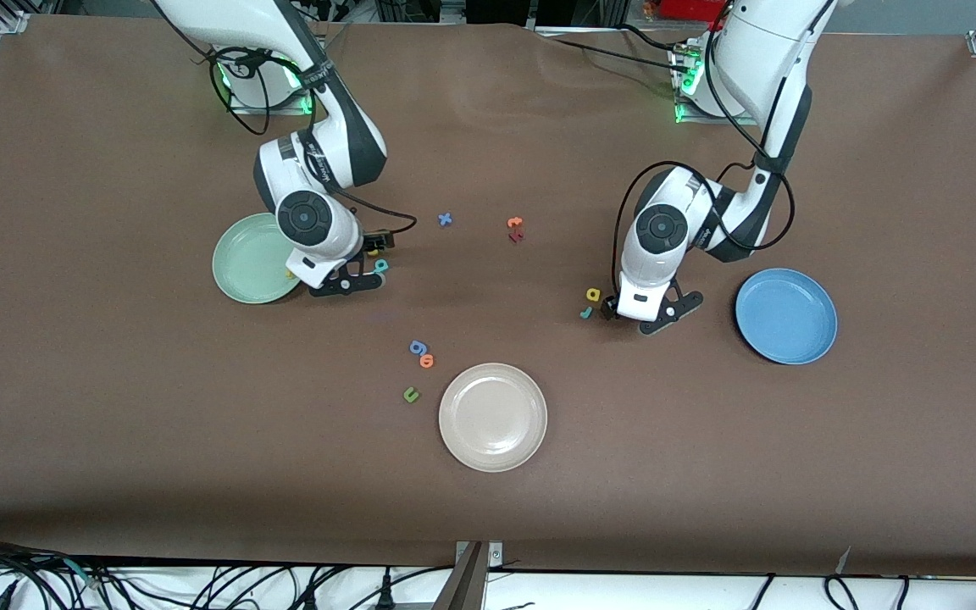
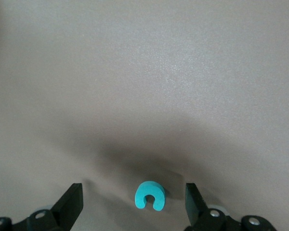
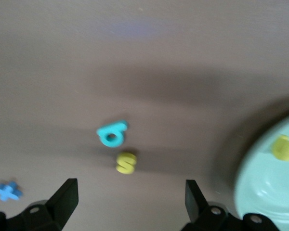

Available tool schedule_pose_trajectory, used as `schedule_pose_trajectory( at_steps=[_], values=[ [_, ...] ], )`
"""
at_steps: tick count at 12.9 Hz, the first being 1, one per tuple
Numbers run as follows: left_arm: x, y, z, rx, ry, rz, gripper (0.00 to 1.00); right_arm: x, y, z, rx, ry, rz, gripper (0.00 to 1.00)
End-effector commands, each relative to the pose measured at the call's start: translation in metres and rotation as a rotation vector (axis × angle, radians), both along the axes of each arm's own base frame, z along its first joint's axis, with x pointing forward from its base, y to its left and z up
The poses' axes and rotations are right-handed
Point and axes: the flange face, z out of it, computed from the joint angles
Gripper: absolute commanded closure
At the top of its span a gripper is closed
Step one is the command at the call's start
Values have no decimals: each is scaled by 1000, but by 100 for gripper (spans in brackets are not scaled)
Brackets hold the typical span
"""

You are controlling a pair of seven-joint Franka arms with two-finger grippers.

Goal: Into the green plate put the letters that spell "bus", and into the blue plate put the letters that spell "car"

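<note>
Brown cloth covers the table (image 1: pixel 115 424). The right gripper (image 3: pixel 130 204) hangs low over the cloth just beside the green plate (image 1: pixel 242 263), at the right arm's end — its jaws stand apart with nothing between them. In the right wrist view the yellow u (image 3: pixel 284 147) lies inside the green plate near its rim, while the teal b (image 3: pixel 111 134) and the yellow s (image 3: pixel 126 162) lie close together on the cloth near that plate; a blue x (image 3: pixel 7 190) lies apart from them.

The left gripper (image 2: pixel 135 204) hangs over the teal c (image 2: pixel 149 195), fingers (image 2: pixel 71 202) spread wide on either side of the letter and not touching it. The yellow a (image 1: pixel 593 295) and the thin teal r (image 1: pixel 586 313) lie just beside that gripper, toward the table's middle. The blue plate (image 1: pixel 793 335) sits near the left arm's end and holds no letters.

Nearer the front camera sit a beige-white plate (image 1: pixel 492 417), a blue g (image 1: pixel 417 347), an orange o (image 1: pixel 427 361) and a green u (image 1: pixel 410 394) — all on the cloth.
</note>
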Motion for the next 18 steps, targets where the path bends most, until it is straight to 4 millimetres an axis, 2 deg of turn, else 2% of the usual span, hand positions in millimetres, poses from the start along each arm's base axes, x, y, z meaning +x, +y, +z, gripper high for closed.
schedule_pose_trajectory(
  at_steps=[1,2,4,6,11,12,16,18],
  values=[
    [3,-3,4,0,-17,-128,6,2,5,-18,14,-18,-35,13],
    [5,-4,8,-13,-26,-160,6,-1,9,-22,14,-17,-28,22],
    [1,-2,3,-21,-30,-188,6,-5,18,-41,12,-37,-11,27],
    [-10,-2,-10,-57,-80,-206,7,-6,19,-42,12,-37,-2,38],
    [-16,1,-12,-93,-66,-134,8,-1,18,-45,19,-65,-10,42],
    [-19,-2,-9,-100,-66,-138,15,-1,21,-44,21,-71,-9,46],
    [-30,4,-8,-95,-53,-138,18,-2,20,-52,20,-77,-7,50],
    [-35,8,-10,-91,-43,-136,26,-2,21,-55,18,-78,-7,50]
  ],
)
